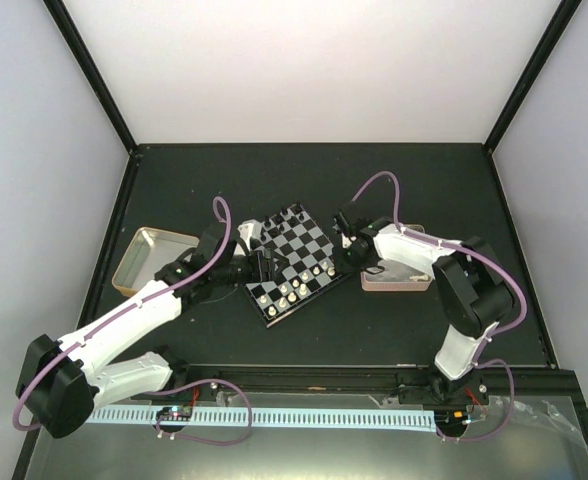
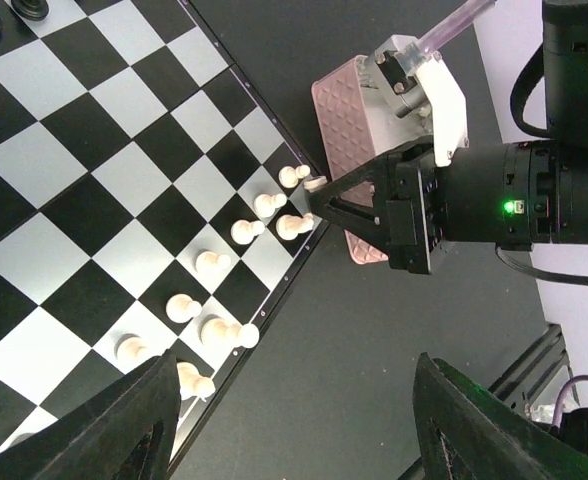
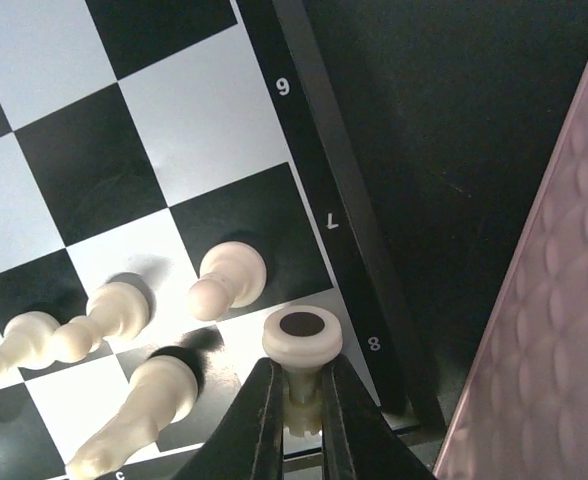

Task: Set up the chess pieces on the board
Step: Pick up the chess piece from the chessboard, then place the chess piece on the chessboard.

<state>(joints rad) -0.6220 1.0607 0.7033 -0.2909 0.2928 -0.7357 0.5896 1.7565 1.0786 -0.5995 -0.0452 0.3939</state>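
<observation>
1. Step in hand, as I judge it: seating one white piece (image 3: pixel 301 335) on the corner square by the rim mark "8", lower centre of the right wrist view.
2. The right claw (image 3: pixel 302 390) is clamped on that piece. Its fingers pinch the narrow part, and the round end with a dark centre faces the camera. I cannot tell whether the piece touches the board (image 3: pixel 309 150) yet.
3. To do it well, I would lower straight down and centre the piece on its square. A white pawn (image 3: pixel 229 280) stands just beside it, up and left.
4. On release I would part the fingers only slightly and lift straight out, so that neither finger brushes the row.
5. The left claw (image 2: pixel 296 375) is wide apart and holds nothing. It sits at the bottom of the left wrist view, near the board's edge and well apart from the held piece.
6. The pink tray (image 3: pixel 544 330) fills the right edge of the right wrist view, with bare table (image 3: pixel 424 120) between it and the board.
</observation>
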